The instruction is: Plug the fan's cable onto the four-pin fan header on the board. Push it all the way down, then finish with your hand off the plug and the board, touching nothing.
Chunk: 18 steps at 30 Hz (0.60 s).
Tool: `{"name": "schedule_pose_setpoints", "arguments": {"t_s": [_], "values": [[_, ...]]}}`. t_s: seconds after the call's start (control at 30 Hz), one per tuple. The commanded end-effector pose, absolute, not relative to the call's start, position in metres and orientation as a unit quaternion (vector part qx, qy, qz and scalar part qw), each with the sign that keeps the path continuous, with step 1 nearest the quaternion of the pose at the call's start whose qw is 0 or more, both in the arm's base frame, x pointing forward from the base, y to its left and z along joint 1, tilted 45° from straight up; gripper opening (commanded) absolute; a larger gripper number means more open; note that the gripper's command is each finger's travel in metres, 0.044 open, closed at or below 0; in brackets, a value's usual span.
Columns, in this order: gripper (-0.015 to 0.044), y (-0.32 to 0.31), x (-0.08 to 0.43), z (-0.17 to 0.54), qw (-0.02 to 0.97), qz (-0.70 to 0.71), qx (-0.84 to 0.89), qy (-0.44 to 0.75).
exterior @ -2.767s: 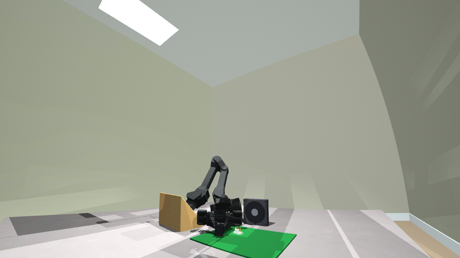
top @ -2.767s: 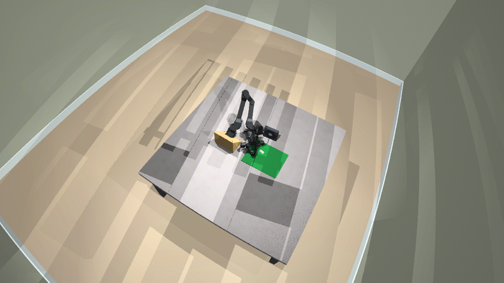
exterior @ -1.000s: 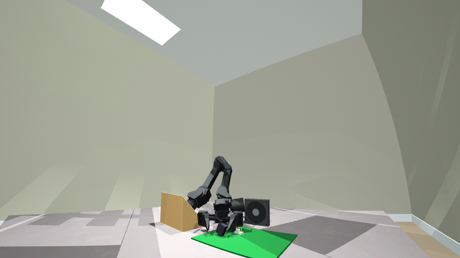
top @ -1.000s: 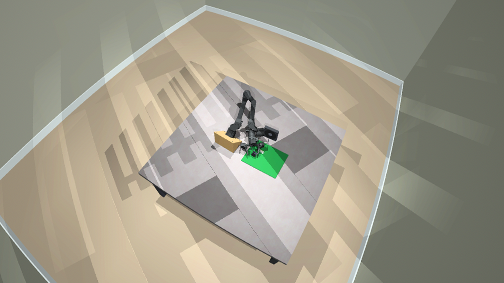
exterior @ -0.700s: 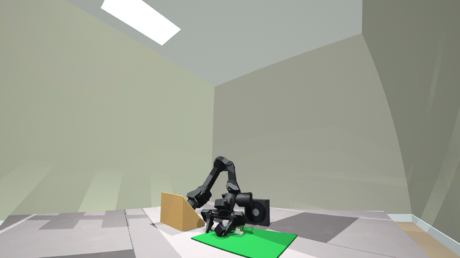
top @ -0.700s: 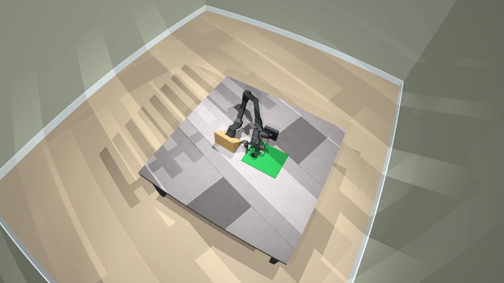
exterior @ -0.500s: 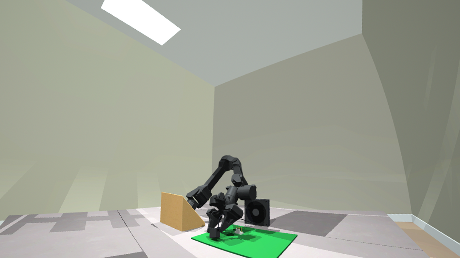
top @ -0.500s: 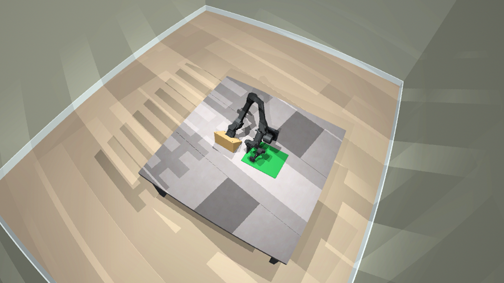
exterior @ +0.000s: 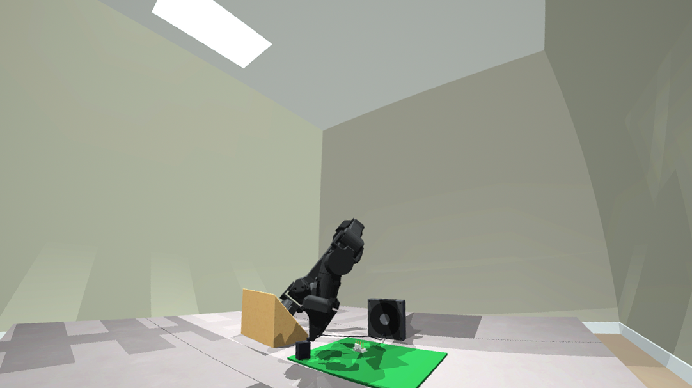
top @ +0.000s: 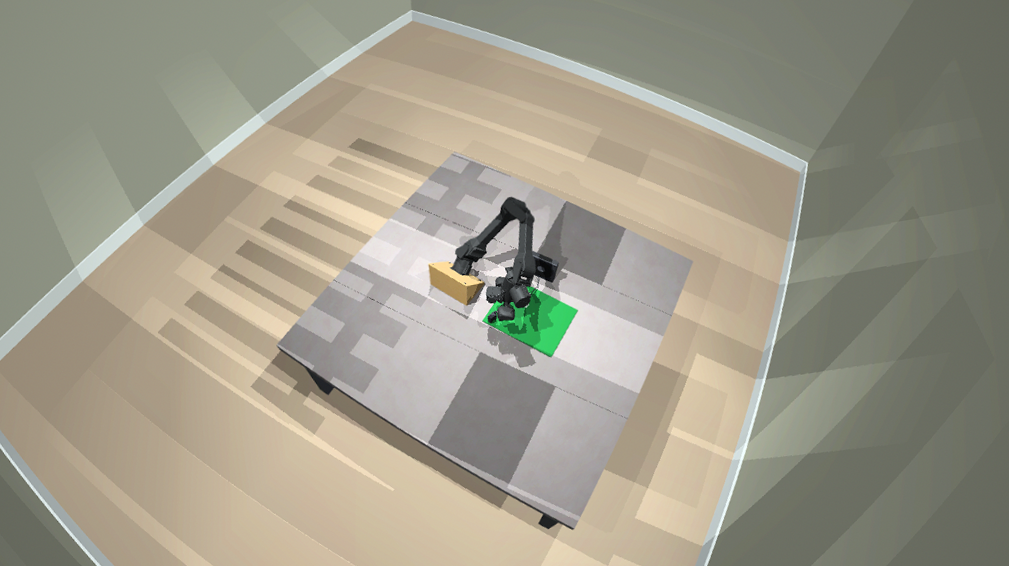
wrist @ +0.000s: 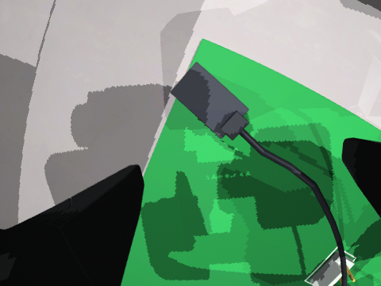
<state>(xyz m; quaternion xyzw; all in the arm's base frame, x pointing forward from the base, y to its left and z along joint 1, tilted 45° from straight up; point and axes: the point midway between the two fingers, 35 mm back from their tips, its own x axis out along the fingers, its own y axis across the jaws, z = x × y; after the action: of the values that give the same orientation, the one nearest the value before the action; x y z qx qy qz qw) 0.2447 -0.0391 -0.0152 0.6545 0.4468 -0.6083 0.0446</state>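
Observation:
The dark plug (exterior: 302, 350) (wrist: 210, 95) is at the left corner of the green board (top: 556, 326) (exterior: 407, 367) (wrist: 230, 67), apart from the header. Whether it rests flat there is hard to tell. Its black cable (wrist: 294, 171) runs from its end and passes over the white four-pin header (exterior: 359, 348) (wrist: 327, 272), whose pins are partly cut off in the wrist view. My gripper (wrist: 245, 162) is wide open and empty above the board. The plug shows beyond the fingertips, not between them. In the top view the arm hides the header.
The black fan (top: 544, 265) (exterior: 375, 312) stands upright behind the board. A tan wedge-shaped block (top: 450, 282) (exterior: 258, 319) stands left of the board, close beside the arm. The cable lies across the space between plug and fan.

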Motion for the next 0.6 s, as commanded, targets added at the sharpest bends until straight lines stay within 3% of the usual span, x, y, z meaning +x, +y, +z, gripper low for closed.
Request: {"name": "schedule_pose_setpoints", "arguments": {"t_s": [0.0, 0.27, 0.57], "values": [[0.044, -0.047, 0.247, -0.015, 0.156, -0.489, 0.643, 0.568], [0.044, -0.055, 0.243, -0.02, 0.369, -0.24, 0.553, 0.707], [0.044, -0.064, 0.239, -0.025, 0.478, -0.064, 0.469, 0.74]]}}
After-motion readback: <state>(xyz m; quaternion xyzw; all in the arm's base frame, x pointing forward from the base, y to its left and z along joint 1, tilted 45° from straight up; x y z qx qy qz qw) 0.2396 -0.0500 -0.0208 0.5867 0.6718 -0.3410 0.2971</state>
